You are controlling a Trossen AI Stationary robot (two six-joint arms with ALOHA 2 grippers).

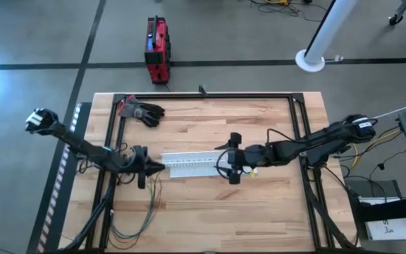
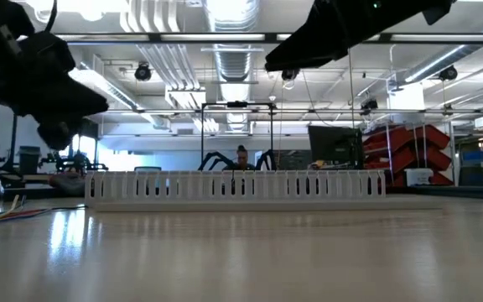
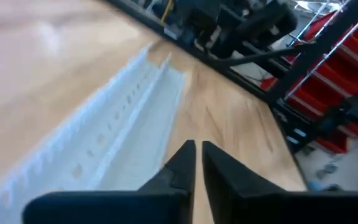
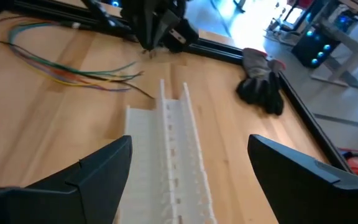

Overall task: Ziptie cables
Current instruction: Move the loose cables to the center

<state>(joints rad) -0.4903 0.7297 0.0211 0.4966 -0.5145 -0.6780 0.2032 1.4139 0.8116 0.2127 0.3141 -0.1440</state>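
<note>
The cables [image 1: 146,212], a loose bunch of thin green, reddish and dark wires, lie slack on the wooden table near its front left, also seen in the right wrist view [image 4: 73,71]. My left gripper [image 1: 162,168] is shut with nothing between its fingers [image 3: 188,155]. It hovers just above the left end of the white slotted channel [image 1: 192,166]. My right gripper [image 1: 230,158] stands wide open over the channel's right end [image 4: 173,143], clear of it. In the low view the channel [image 2: 233,184] rests on the table with both arms above it.
A flat white lid [image 4: 138,149] lies alongside the channel. A black glove [image 1: 144,111] lies at the far left of the table. A black frame [image 1: 210,95] runs round the table's edges. Bare wood lies in front of the channel.
</note>
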